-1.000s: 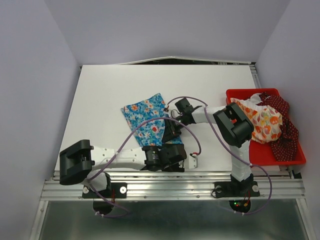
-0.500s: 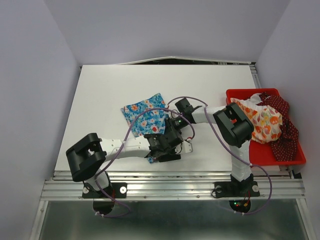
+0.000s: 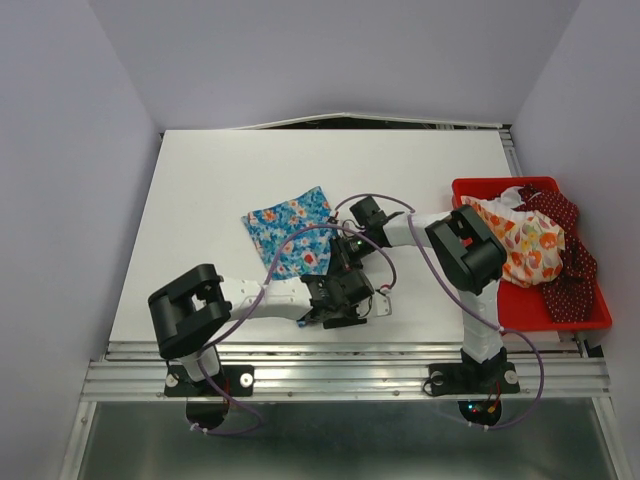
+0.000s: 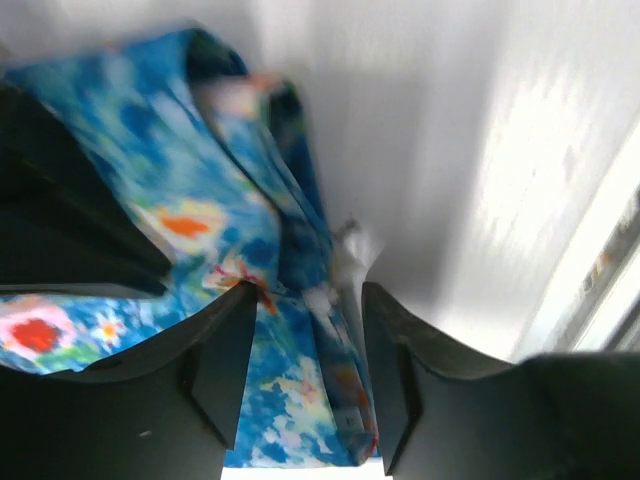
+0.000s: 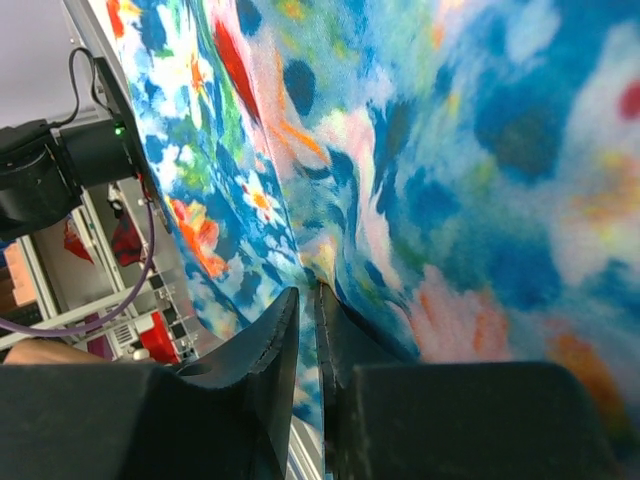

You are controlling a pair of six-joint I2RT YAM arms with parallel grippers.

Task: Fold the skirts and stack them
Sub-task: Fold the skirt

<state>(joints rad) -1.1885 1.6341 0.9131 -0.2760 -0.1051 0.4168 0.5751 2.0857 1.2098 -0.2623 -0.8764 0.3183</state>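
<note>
The blue flowered skirt (image 3: 285, 232) lies on the white table (image 3: 220, 170), its near right corner under both grippers. My right gripper (image 3: 342, 260) is shut on a fold of this blue cloth (image 5: 450, 150), with the fabric pinched between the jaws (image 5: 306, 292). My left gripper (image 3: 345, 298) is open at the skirt's near edge; its jaws (image 4: 308, 292) stand apart with a strip of blue cloth (image 4: 200, 200) between them. The cream skirt with orange flowers (image 3: 525, 245) and the dark red dotted skirt (image 3: 572, 280) lie bunched in the red tray (image 3: 500, 183).
The red tray sits at the table's right edge. An aluminium rail (image 3: 350, 375) runs along the near edge by the arm bases. Purple cables (image 3: 400, 285) loop over the table near the grippers. Grey walls close in both sides.
My left arm has lowered its gripper a little at the cloth's near right corner. The right gripper has barely moved.
</note>
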